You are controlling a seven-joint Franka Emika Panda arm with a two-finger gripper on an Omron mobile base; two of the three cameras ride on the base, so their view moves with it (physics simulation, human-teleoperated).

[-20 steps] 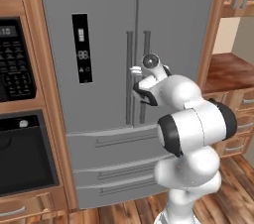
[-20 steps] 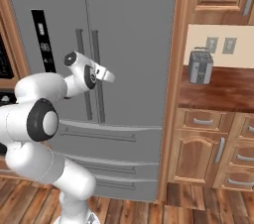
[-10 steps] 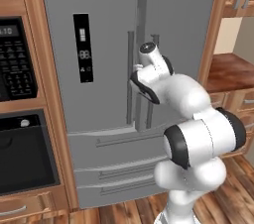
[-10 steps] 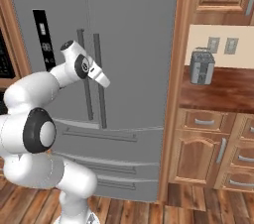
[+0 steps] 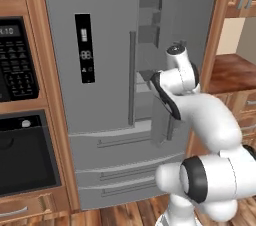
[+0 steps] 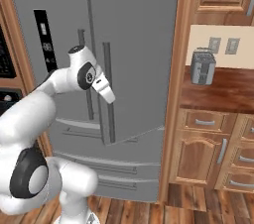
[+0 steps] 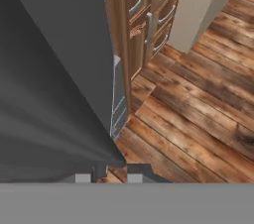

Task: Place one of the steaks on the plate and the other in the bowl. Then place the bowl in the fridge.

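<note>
Presently: Fridge Door Part Open, Arm at the Right-Hand Leaf

We find the fridge [image 5: 110,70] standing between the wood cabinetry and the counter run; its right-hand door [image 6: 139,59] is swung partly outward, and grey shelves [image 5: 150,35] show through the gap in the left base view; we judge the door stands so because the task ends with the bowl going inside, and an open leaf is needed for that.

We note the gripper [image 6: 108,94] at the end of the white arm, close against the long bar handle [image 6: 106,94] of that door in the right base view; the wrist is turned down along the bar, which suits a pulling hold; whether the bar sits between the fingers the base views do not settle.

In the hand view the two dark fingertips [image 7: 99,171] rise at the lower edge with only a narrow gap between them, near the bottom corner of the grey door; a bit of grey and some wood floor can be made out in that gap; we cannot tell whether the jaws are parted or closed upon anything.

As to position: the fridge door is just beside the gripper, its face to the gripper's left in the hand view, with wood floor [image 7: 198,109] and cabinet drawers [image 7: 154,15] beyond; a toaster [image 6: 202,67] sits on the counter [image 6: 223,89], well apart from the arm.
</note>
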